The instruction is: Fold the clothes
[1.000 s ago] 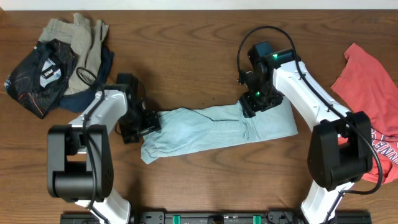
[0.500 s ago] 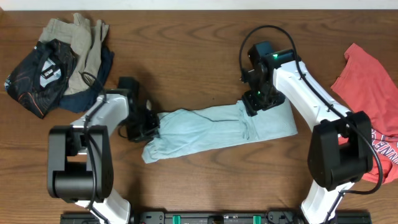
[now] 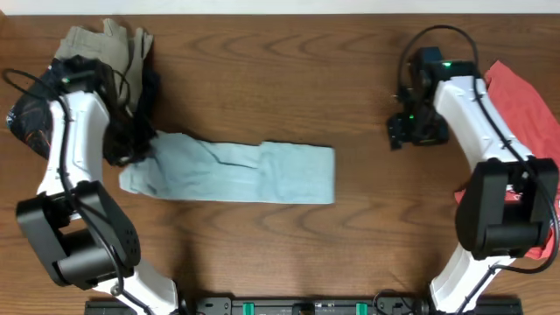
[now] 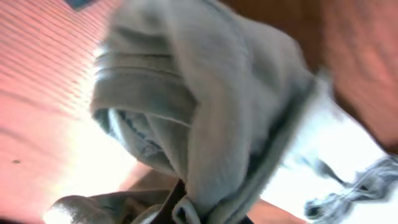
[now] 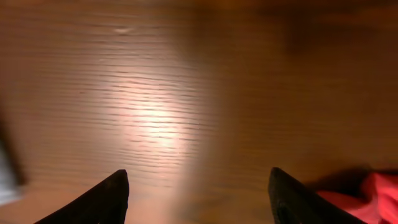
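Pale blue-grey T-shirt [image 3: 254,172] on the brown wooden table [image 3: 289,79], left of centre. Folded into a long, narrow band running left to right. Right end square and flat, with a straight edge. Left end narrower and rumpled. Faint crease across the band about mid-length. Plain from overhead, no print seen.

Left gripper [image 3: 136,150] at the band's left end, clamped tight on the cloth. Left wrist view: bunched shirt [image 4: 205,93] filling most of the frame, soft folds and a rolled hem hanging from the pinch. Fingers almost wholly hidden behind the cloth.

Right gripper [image 3: 398,133] well apart from the band, over bare wood on the right side of the table. Jaws wide, nothing between them. Right wrist view: dark fingertips [image 5: 106,199] spread to either side, blurred wood grain between.

Red T-shirt [image 3: 516,87] crumpled at the table's right edge, partly under the right arm. Corner of it also in the right wrist view [image 5: 373,193], low and to the right.

Heap of other clothes at the top left corner: khaki garment [image 3: 101,44] above, dark printed garment [image 3: 31,118] beside it. Crossed by the left arm.
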Controlling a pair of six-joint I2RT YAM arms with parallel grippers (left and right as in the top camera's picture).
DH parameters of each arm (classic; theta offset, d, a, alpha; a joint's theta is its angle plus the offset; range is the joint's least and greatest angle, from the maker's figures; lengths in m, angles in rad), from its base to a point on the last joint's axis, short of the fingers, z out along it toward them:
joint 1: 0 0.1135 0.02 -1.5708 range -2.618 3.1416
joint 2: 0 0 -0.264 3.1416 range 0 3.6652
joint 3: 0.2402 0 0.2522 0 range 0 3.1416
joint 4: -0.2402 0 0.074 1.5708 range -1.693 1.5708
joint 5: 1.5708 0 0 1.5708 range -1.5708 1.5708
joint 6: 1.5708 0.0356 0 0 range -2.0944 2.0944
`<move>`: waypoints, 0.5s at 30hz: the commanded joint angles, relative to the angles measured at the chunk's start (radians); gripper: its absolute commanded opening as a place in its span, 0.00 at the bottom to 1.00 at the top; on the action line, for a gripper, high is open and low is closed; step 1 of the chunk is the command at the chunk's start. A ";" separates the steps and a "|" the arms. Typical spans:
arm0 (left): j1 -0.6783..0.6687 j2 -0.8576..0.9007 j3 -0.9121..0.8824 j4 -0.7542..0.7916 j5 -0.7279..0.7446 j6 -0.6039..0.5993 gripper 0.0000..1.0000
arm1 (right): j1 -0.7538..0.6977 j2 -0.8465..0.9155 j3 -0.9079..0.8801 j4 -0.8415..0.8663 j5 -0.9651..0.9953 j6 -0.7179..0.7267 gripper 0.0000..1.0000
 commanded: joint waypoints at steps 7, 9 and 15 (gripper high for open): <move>-0.253 0.000 0.116 -0.076 0.141 -0.055 0.06 | -0.055 -0.015 0.020 -0.004 -0.004 0.018 0.70; -0.345 0.000 0.116 -0.060 0.141 -0.074 0.06 | -0.054 -0.015 0.020 -0.004 -0.004 0.018 0.70; -0.575 0.012 0.115 0.015 0.123 -0.092 0.07 | -0.054 -0.015 0.020 -0.004 -0.004 0.018 0.70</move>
